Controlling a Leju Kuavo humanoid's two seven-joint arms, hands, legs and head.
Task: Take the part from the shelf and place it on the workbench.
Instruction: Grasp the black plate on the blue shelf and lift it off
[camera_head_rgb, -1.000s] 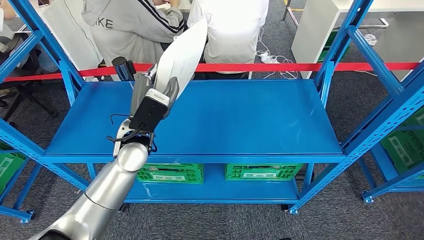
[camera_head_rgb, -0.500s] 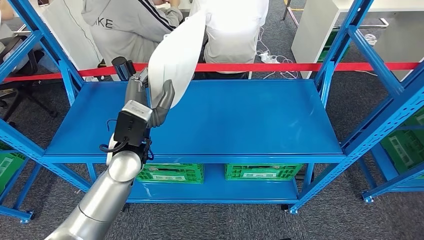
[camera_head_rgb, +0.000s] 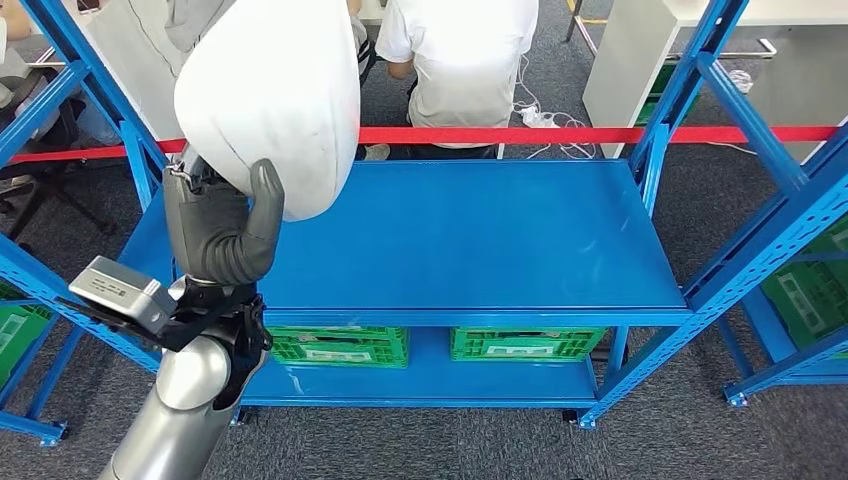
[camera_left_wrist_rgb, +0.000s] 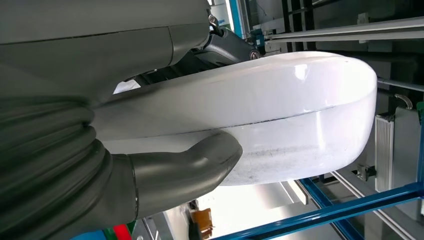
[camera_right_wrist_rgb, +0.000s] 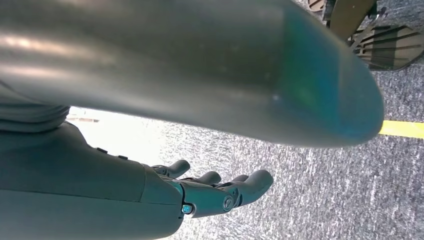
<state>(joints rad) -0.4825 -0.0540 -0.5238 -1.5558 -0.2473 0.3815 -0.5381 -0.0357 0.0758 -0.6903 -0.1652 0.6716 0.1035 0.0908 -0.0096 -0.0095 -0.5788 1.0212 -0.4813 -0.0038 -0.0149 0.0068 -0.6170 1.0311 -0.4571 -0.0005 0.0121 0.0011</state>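
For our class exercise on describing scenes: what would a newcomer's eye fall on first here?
First, the big white part, raised high at the picture's left in the robot's left hand, its thumb pressed on the part's face. Next, the bright blue shelf below, with green crates on its lower level.

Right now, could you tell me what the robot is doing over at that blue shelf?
The robot's left hand holds a large white part, thumb across its front, lifted above the left end of the blue shelf. The part touches nothing but the hand, so it is off the shelf and not yet set down anywhere. The right hand hangs over the grey floor, fingers apart and holding nothing. Two green crates sit on the lower level, and people sit behind a red barrier tape.
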